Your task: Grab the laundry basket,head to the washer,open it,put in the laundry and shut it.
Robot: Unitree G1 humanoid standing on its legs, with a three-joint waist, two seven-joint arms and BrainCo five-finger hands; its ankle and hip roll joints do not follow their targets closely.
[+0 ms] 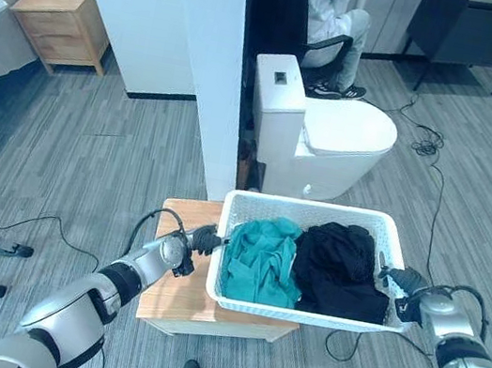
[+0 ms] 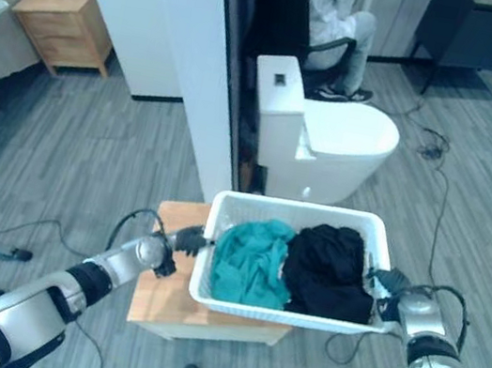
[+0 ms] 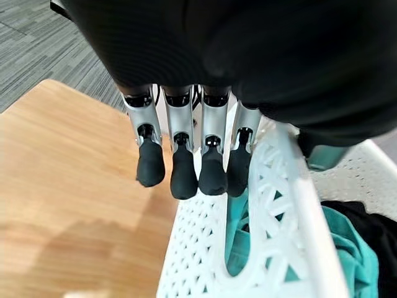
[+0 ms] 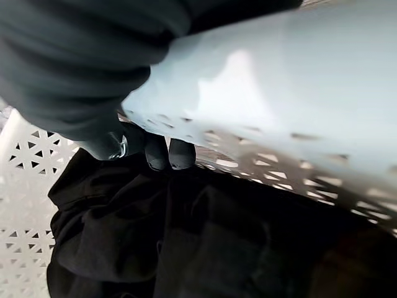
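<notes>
The white laundry basket [image 1: 316,217] is held above a low wooden table [image 1: 171,293]. The left hand [image 1: 205,239] is at the basket's left end wall, its fingers touching the rim. The right hand [image 1: 403,280] is at the right end wall, its fingers at the rim. Between the two sets of fingers, a teal garment [image 1: 260,261] lies nearer the left hand's fingers and a black garment [image 1: 341,271] nearer the right hand's. Beyond the basket stands a white toilet [image 1: 322,133].
</notes>
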